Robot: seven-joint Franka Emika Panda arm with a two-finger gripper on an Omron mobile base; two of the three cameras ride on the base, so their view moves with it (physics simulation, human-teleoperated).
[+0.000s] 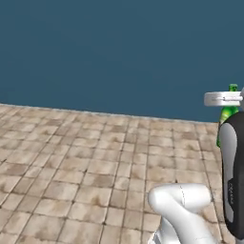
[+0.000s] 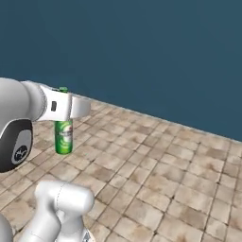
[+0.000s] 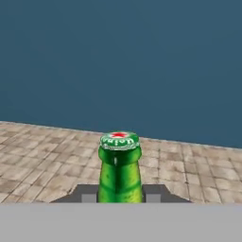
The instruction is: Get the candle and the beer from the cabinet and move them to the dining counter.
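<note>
Beer [image 3: 119, 168] upright between fingers [image 3: 87, 194] — apparently gripped.

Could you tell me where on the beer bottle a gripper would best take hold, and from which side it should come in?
Grip the beer on its slim green neck, just under the cap, coming in level from the side. It stands upright and the neck is narrow and round, so it fits between the fingers. The gripper already holds it there, one finger on each side.

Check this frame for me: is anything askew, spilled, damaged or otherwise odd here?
Nothing stands out. The beer is upright and capped, its neck clamped between the end effector fingers, with no spill showing. In the right base view it hangs clear of the tiled floor, with the blue wall behind.
</note>
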